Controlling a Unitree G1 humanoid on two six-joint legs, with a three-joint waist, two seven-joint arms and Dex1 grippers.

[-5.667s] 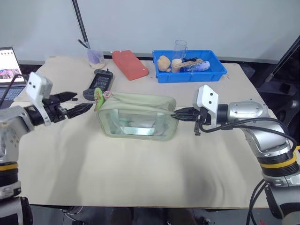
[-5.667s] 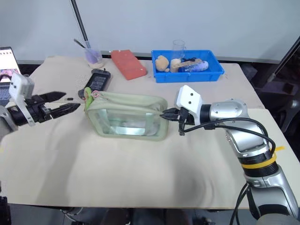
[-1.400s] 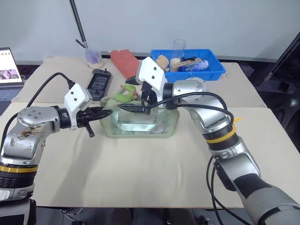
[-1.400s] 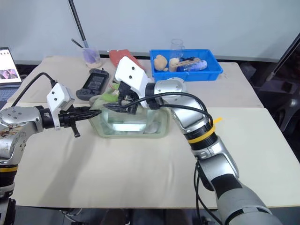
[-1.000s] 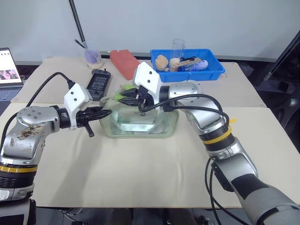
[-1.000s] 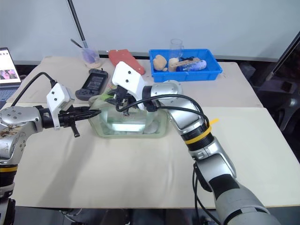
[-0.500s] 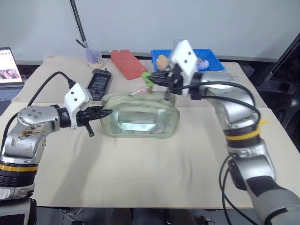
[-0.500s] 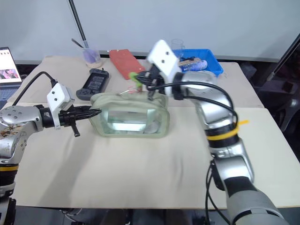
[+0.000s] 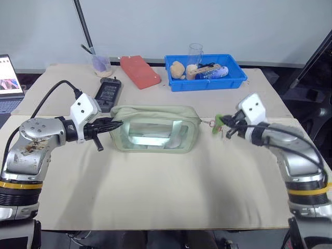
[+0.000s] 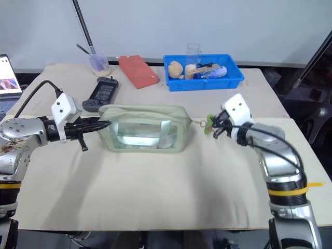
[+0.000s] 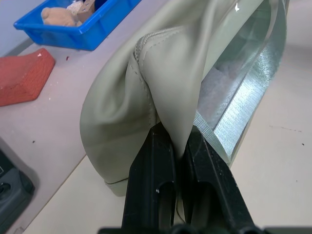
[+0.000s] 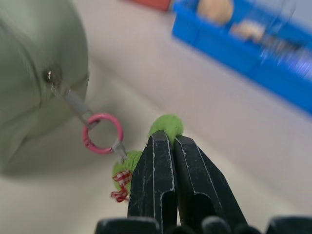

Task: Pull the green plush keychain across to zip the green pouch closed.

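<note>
- Green plush keychain [image 9: 217, 123]: pinched in the closed right end effector [image 9: 226, 126], just off the pouch's 3 o'clock end, cord taut.
- Green pouch [image 9: 154, 128]: mid-desk [image 9: 155, 192], long axis 9-to-3 o'clock; zipper appears drawn fully across.
- Left end effector [image 9: 115, 124]: clamped on the pouch's 9 o'clock end fabric.
- Judgement: little or no pull toward 3 o'clock remains.

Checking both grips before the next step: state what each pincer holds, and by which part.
Left pincer pinches the fabric at the left end of the green pouch. Right pincer grips the green plush keychain by its fuzzy body.
</note>
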